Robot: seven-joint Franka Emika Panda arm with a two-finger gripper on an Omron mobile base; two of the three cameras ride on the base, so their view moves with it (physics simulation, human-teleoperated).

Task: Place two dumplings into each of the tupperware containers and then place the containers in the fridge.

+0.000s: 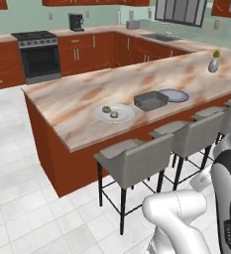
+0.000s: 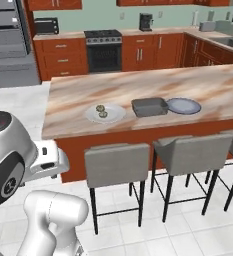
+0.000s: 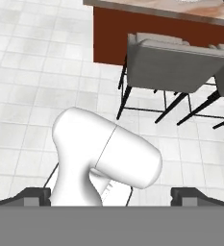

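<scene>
Hand view: my gripper points down at the pale tiled floor, its two dark fingertips standing wide apart with nothing between them. Only the tips rise into sight. Far ahead of my jaws, the marble-patterned island counter is cut off at the upper edge, its red-brown side panel showing above two grey bar stools on thin black legs.

Left base view: on the glossy counter lies a round white plate bearing two dumplings, small rounded lumps too small to show any texture. Just beside the plate sits one grey tupperware container, a shallow rectangular box with rounded corners, and touching or nearly touching its far end lies a flat blue-grey round plate. All lie well beyond my jaws, past the stools. A small vase stands further along the counter.

Right base view: the grey fridge, partly cut off at the upper left, stands well apart from the counter, beside red-brown cabinets and a black-fronted stove.
</scene>
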